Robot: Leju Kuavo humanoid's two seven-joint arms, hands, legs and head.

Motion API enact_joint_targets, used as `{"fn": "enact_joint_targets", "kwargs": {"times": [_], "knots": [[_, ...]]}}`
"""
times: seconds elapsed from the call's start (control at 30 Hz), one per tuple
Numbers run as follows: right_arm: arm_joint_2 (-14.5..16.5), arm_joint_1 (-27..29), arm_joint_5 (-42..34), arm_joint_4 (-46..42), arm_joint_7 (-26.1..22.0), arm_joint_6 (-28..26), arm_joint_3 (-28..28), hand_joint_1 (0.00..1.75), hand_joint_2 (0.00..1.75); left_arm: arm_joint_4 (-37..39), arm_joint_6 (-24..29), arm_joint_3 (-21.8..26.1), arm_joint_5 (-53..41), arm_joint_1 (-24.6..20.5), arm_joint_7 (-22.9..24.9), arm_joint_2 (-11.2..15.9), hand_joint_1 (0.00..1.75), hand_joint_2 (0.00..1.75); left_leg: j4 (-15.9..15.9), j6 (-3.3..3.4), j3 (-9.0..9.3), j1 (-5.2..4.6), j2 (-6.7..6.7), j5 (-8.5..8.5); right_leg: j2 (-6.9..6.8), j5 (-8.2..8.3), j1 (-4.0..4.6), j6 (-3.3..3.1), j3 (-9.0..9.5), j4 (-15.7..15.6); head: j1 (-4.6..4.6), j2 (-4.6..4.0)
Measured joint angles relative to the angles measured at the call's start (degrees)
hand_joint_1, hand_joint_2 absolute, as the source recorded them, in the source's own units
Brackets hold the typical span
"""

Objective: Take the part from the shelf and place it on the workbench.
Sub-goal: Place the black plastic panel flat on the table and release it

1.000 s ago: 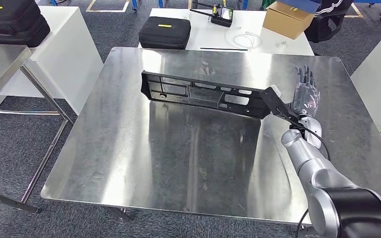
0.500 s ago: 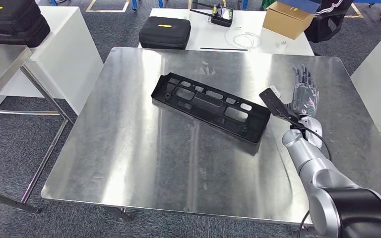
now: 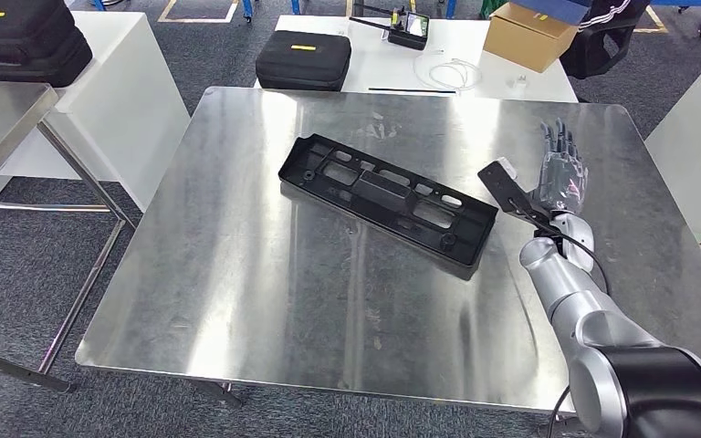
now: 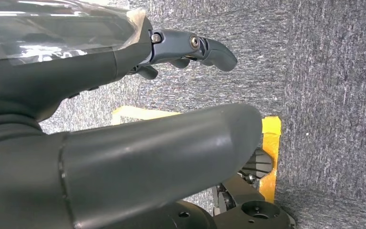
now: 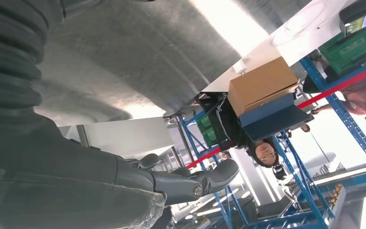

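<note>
Part (image 3: 386, 203) flat, long axis diagonal

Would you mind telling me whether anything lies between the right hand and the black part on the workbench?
Nothing visible does: bare steel separates the right hand from the black part, which lies flat on the workbench.

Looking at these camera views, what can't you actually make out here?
- Underside of the long black plastic slotted part, head view: it lies on the steel workbench.
- Left robot hand fingers, left wrist view: partly hidden behind one another.
- Small device on the white table: too small.
</note>
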Motion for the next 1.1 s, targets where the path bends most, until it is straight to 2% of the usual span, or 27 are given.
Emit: {"fn": "enact_joint_targets", "kwargs": {"times": [0.07, 0.2, 0.27, 0.33, 0.43, 0.53, 0.63, 0.7, 0.87, 1.1], "knots": [[-0.02, 0.00, -0.06, -0.02, 0.02, 0.01, 0.00, 0.00, 1.75, 0.00, -0.15, -0.01, 0.00, 0.00, -0.07, 0.00, 0.00, 0.00, 0.00, 0.00, 0.00, 0.00, 0.00, 0.00, 0.00, 0.00, 0.00, 0.00, 0.00, 0.00, 0.00, 0.00], [0.01, -0.01, -2.41, -0.31, -1.39, 1.96, -0.07, 0.00, 0.00, 0.00, -0.22, -0.02, 0.00, -0.03, 0.09, 0.02, 0.00, 0.00, 0.00, 0.00, -0.01, 0.00, 0.00, 0.00, 0.00, 0.00, 0.00, 0.00, 0.01, 0.00, 0.00, 0.00], [0.18, 0.00, -6.05, -0.67, -3.78, 5.24, -0.49, 0.00, 0.00, 0.00, -0.22, -0.02, 0.01, -0.06, 0.38, 0.04, 0.00, 0.00, 0.00, 0.00, -0.01, 0.00, 0.00, 0.00, 0.00, 0.00, 0.00, 0.00, 0.01, 0.00, 0.00, 0.00], [0.60, 0.02, -11.72, -1.34, -6.94, 10.95, -1.54, 0.00, 0.00, 0.00, -0.22, -0.02, 0.09, -0.09, 0.73, 0.06, 0.00, 0.00, 0.00, 0.00, -0.02, 0.00, 0.00, 0.00, 0.00, 0.00, 0.00, 0.00, 0.01, 0.00, 0.00, 0.00], [1.45, 0.38, -22.30, -3.41, -11.85, 23.06, -3.16, 0.00, 0.00, 0.00, -0.07, 0.00, 0.45, -0.14, 1.26, 0.07, 0.00, 0.00, 0.00, 0.00, 0.00, 0.01, 0.00, 0.00, 0.00, 0.00, 0.01, 0.00, 0.01, 0.00, 0.00, 0.00], [2.37, 1.38, -32.78, -7.00, -14.20, 36.28, -3.39, 0.00, 0.00, 0.00, 0.19, 0.01, 0.94, -0.16, 1.66, 0.07, 0.00, 0.00, 0.00, 0.00, 0.01, 0.01, 0.00, 0.00, 0.00, 0.00, 0.02, 0.00, 0.01, 0.00, 0.00, 0.00], [3.21, 3.33, -40.77, -11.86, -14.69, 44.27, -2.00, 0.00, 0.00, 0.00, 0.63, 0.02, 1.33, -0.16, 1.72, 0.02, 0.00, 0.00, 0.00, 0.00, 0.01, 0.02, -0.02, 0.00, 0.00, 0.00, 0.03, 0.00, 0.01, 0.00, 0.00, 0.00], [3.59, 5.16, -44.87, -16.02, -14.61, 45.79, 0.17, 0.00, 0.00, 0.00, 0.93, 0.03, 1.59, -0.16, 1.72, -0.07, 0.00, 0.00, -0.01, 0.00, 0.01, 0.02, -0.02, 0.00, 0.00, 0.00, 0.03, 0.00, 0.01, 0.00, 0.00, 0.00], [3.87, 9.71, -50.90, -25.68, -13.93, 44.88, 6.57, 0.00, 0.00, 0.01, 1.44, 0.04, 1.92, -0.15, 1.76, -0.29, 0.00, 0.00, -0.01, 0.00, 0.02, 0.01, 0.01, 0.00, 0.02, 0.00, 0.03, 0.00, 0.01, 0.00, 0.00, 0.00], [1.89, 18.99, -51.40, -45.29, -15.65, 41.05, 14.73, 0.00, 0.00, 0.01, 2.17, 0.04, 1.99, -0.03, 2.68, -0.59, 0.00, 0.00, -0.01, 0.01, 0.00, 0.00, -0.03, -0.02, 0.00, -0.04, 0.02, 0.05, 0.01, -0.01, 0.00, 0.00]]}}
